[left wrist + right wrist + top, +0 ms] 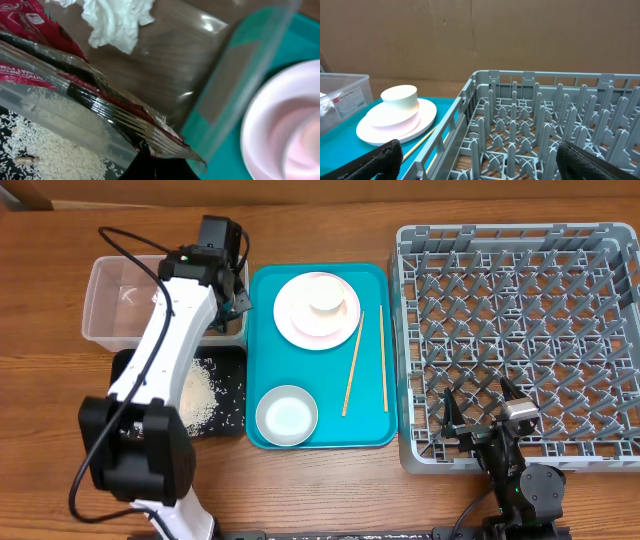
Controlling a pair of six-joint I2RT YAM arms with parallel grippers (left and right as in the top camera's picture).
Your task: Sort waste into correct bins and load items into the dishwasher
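Wood-grain tabletop (320, 500) runs beneath a flat teal tray (375, 430), with a plain brown board wall behind. My left fingers (152, 162), dark and drawn narrow, pinch one corner of a crinkled red snack wrapper (75, 75); its shiny foil lining catches the light as it hangs over the edge of a clear plastic tub (110, 290). A crumpled white tissue (115, 22) lies on the tub's see-through floor. Just beside the tub sits a shallow black tray (232, 360), with loose white rice (200, 390) heaped and scattered in it.

On the teal tray, a small white cup (325, 293) stands on stacked round plates (300, 325), white and pale pink. A smooth white bowl (286, 415) sits at the near end. Two thin wooden chopsticks (353, 362) lie lengthwise between the dishes and the tray's right rim.

My right gripper (480, 167) is spread wide and holds nothing, poised over the near left corner of a square grey plastic dish rack (520, 330), with latticed walls and rows of upright pegs.
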